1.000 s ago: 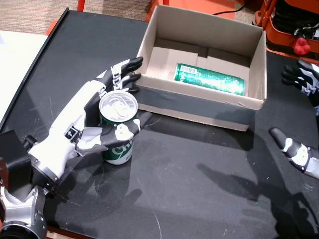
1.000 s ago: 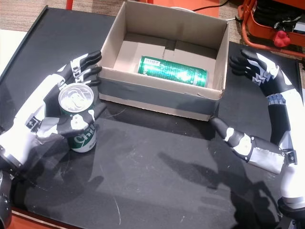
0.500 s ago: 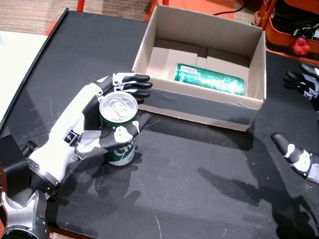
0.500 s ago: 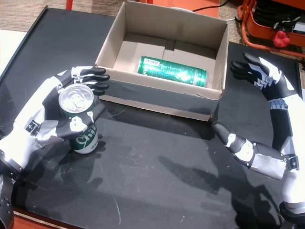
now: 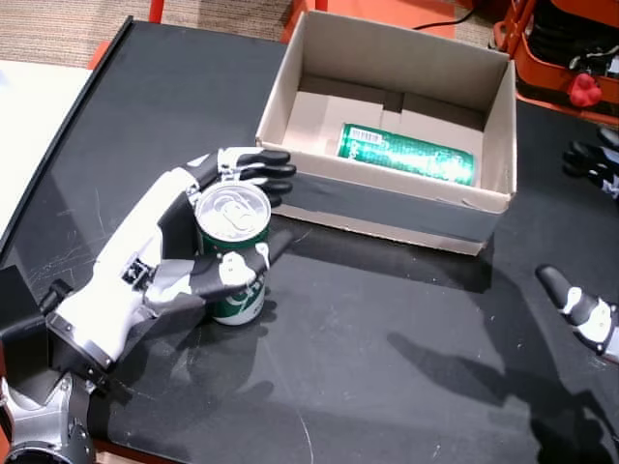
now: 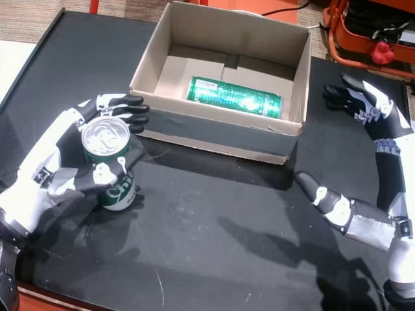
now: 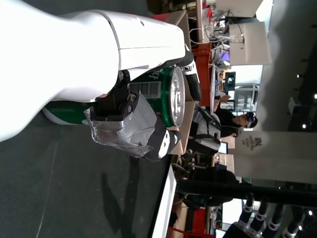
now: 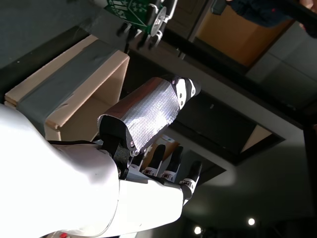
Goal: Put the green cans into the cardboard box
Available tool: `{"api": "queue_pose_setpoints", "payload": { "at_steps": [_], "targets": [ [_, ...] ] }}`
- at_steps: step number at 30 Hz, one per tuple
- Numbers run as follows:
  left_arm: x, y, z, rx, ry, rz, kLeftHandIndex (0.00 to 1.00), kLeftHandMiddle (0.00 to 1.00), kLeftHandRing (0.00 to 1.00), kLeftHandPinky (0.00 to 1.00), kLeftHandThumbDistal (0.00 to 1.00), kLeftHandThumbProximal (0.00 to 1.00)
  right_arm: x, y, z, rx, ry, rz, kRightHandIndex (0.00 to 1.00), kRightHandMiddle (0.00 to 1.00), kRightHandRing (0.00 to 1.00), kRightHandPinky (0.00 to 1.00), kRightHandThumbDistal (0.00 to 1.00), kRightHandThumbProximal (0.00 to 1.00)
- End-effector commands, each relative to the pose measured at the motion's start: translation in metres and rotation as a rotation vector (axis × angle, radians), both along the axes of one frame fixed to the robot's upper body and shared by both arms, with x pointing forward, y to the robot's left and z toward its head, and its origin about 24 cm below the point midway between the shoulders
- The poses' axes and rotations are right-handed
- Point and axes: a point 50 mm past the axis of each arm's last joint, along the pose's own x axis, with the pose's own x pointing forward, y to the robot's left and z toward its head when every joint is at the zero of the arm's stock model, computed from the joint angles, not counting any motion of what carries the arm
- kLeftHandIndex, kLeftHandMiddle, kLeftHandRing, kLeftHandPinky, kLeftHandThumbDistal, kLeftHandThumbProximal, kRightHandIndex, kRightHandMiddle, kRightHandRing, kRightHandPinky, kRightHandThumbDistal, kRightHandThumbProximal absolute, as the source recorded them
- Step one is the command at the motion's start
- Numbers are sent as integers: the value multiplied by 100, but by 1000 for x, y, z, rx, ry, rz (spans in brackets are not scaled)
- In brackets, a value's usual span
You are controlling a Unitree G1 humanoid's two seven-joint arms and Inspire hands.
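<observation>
Fingers and thumb of the left hand (image 5: 160, 253) wrap an upright green can (image 5: 232, 253) standing on the black bench (image 5: 387, 319), just in front of the cardboard box (image 5: 387, 208). A second green can (image 5: 406, 155) lies on its side inside the box. The right hand (image 6: 363, 162) hovers beside the box, fingers spread, holding nothing.

Glossy metal, matt cardboard
Shiny green can (image 5: 232, 253) with bare aluminium top; dull brown cardboard box (image 5: 387, 208), grey-taped; matt black table (image 5: 387, 367).
</observation>
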Motion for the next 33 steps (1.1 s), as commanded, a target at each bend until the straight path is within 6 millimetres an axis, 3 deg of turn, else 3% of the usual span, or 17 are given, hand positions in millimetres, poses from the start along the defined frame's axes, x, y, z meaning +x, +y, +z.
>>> {"api": "queue_pose_setpoints", "payload": {
  "at_steps": [1,6,20,33],
  "targets": [
    [-5,-3,-14,32,76,-8,69,69,70,66,64,0,-3,-2,-1,8,6,-7,71,72,77,85,93,45],
    [-5,-6,-25,94,167,10,66,67,68,64,53,0,-6,-2,-1,12,-6,-14,72,72,77,84,91,45],
    [-4,-8,-25,18,179,42,62,64,65,63,64,0,-8,-2,0,24,-13,-5,72,72,77,85,93,46],
    [-2,-3,-24,8,175,84,61,62,61,59,58,0,-7,-2,0,34,-13,-3,72,72,77,85,94,44]
  ]
}}
